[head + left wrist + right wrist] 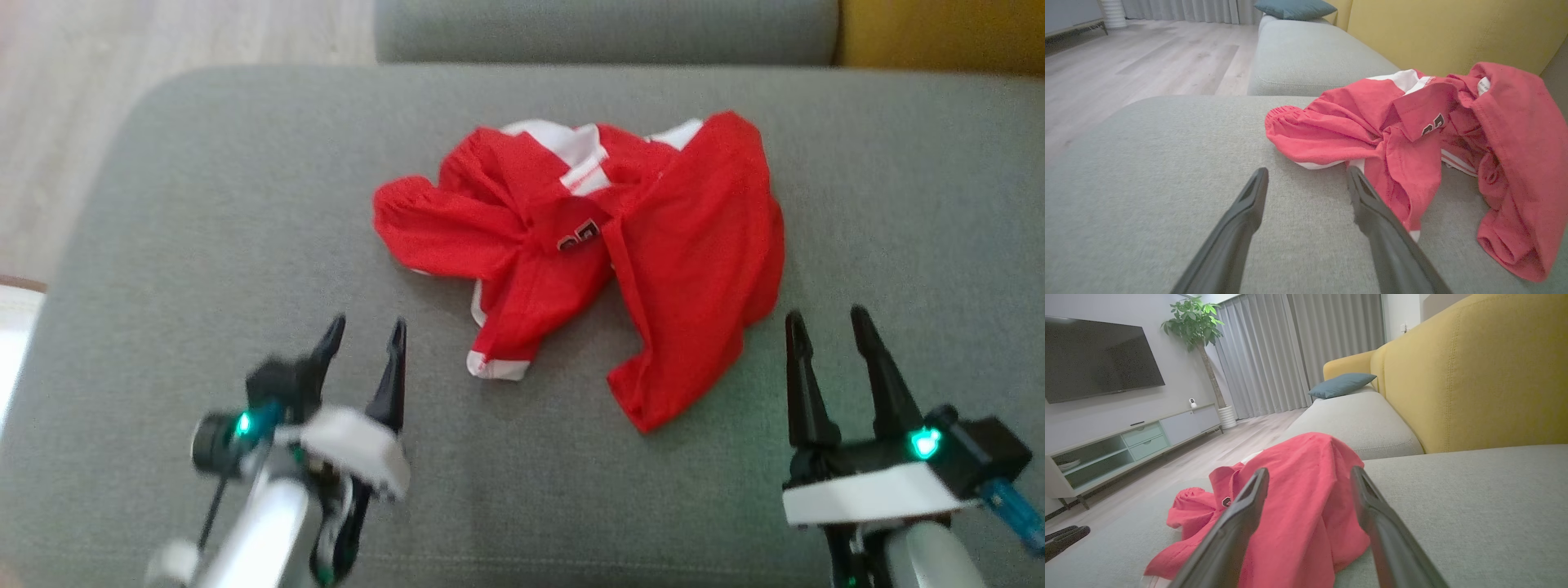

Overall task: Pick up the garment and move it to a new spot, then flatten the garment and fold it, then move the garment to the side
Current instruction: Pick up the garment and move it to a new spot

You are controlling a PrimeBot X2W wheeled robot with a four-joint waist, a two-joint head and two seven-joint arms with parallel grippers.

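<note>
Pick-up was judged unstarted: the garment (588, 245) lay crumpled toward the sofa cushion's (204, 204) far edge, the left end effector (367, 322) and right end effector (824, 314) wide, empty, needing a forward reach.

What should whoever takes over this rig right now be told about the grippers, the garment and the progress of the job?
Left gripper: open, holding nothing, poised over the grey seat cushion short of the garment's left side.
Right gripper: open, holding nothing, close to the garment's right edge.
Garment: red with white trim, crumpled in a heap mid-cushion, ahead of and between the grippers.
Done: no flattening or folding shows; whether it has already been moved here cannot be told.
Left: grasp it, spread it flat, fold it, move it to the side.
</note>
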